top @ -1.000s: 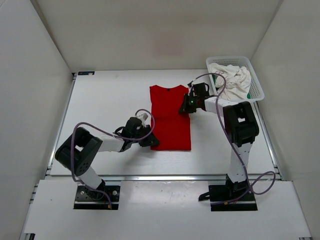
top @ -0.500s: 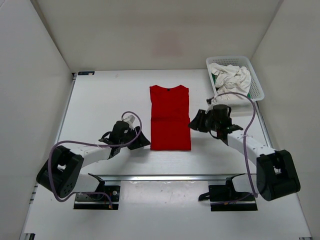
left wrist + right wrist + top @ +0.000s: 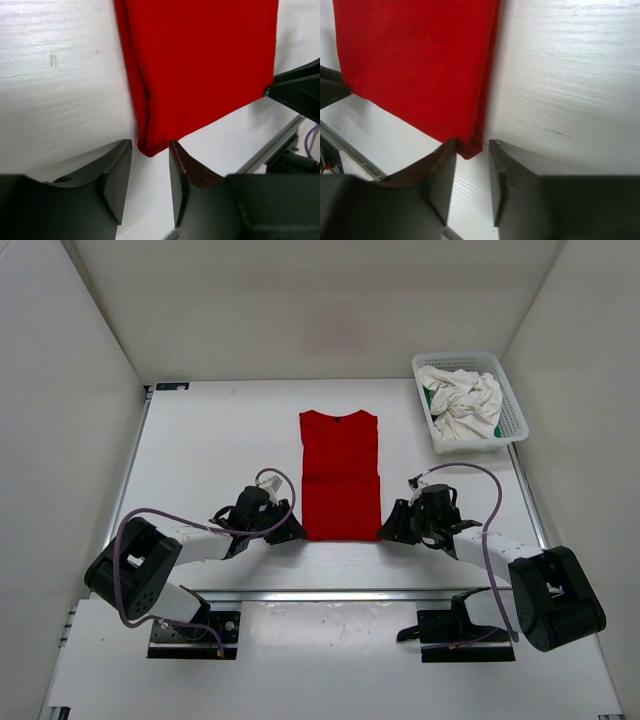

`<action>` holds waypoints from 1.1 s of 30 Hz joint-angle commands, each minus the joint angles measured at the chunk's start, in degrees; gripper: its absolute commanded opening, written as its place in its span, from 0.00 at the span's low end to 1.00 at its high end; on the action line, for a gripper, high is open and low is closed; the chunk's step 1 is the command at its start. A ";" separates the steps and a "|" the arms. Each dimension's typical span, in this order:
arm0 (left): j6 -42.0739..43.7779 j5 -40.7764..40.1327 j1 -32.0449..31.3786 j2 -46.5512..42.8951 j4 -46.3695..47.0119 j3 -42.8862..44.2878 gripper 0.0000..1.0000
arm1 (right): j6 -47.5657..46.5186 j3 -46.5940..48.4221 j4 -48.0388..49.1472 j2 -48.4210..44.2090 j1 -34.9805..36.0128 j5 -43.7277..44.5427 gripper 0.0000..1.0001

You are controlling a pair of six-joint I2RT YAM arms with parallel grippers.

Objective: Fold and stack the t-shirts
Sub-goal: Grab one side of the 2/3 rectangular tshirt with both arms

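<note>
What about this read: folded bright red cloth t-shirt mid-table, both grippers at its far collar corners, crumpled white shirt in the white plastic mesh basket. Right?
Not quite. The left gripper and right gripper sit at the near hem corners of the bright red cloth t-shirt, not its collar corners, per the top external view. The rest holds.

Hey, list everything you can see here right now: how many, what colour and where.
red t-shirt: one, bright red, folded narrow, mid-table
white t-shirt: one, white, bunched in basket
green t-shirt: one, green, only a sliver showing under the white
basket: one, white mesh, far right corner
table: one, white
left end effector: one, black, open at the red t-shirt's near left corner
right end effector: one, black, open at its near right corner
</note>
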 commanded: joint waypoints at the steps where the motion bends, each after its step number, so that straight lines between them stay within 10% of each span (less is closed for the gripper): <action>1: 0.66 -1.53 -0.74 1.72 -2.69 -0.04 0.43 | 0.57 -1.28 3.49 1.72 -0.11 -0.51 0.28; 11: 0.30 -1.88 -1.09 2.25 -2.59 1.54 0.01 | 1.45 -1.90 5.79 1.73 -0.12 -1.92 0.00; 26: -3.55 -2.49 -8.56 -32.52 -28.68 -11.46 0.00 | 11.81 -6.91 -17.41 -25.32 20.35 10.30 0.01; 33: 3.81 0.76 1.27 -30.31 -35.21 7.13 0.00 | 1.65 9.58 -19.62 -18.61 12.22 5.57 0.00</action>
